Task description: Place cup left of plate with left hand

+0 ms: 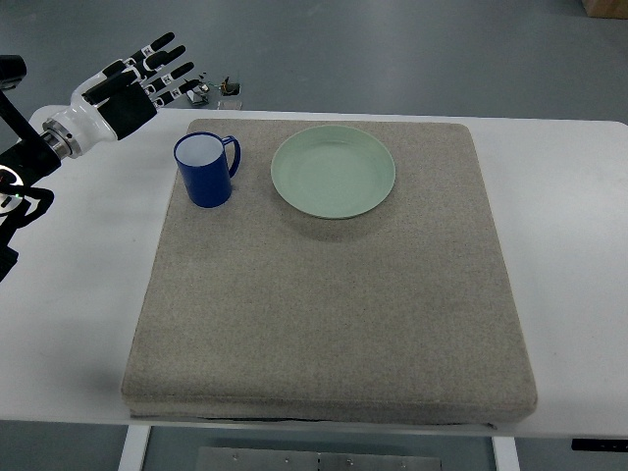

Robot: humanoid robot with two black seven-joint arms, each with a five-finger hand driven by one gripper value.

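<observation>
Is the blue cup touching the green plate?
Apart. The top view shows a strip of grey mat between the blue cup and the green plate.

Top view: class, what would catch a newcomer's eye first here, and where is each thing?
A blue cup stands upright on the grey mat, just left of a pale green plate near the mat's far edge. The left robot hand, black and white with fingers spread, hovers at the upper left, holding nothing.
</observation>
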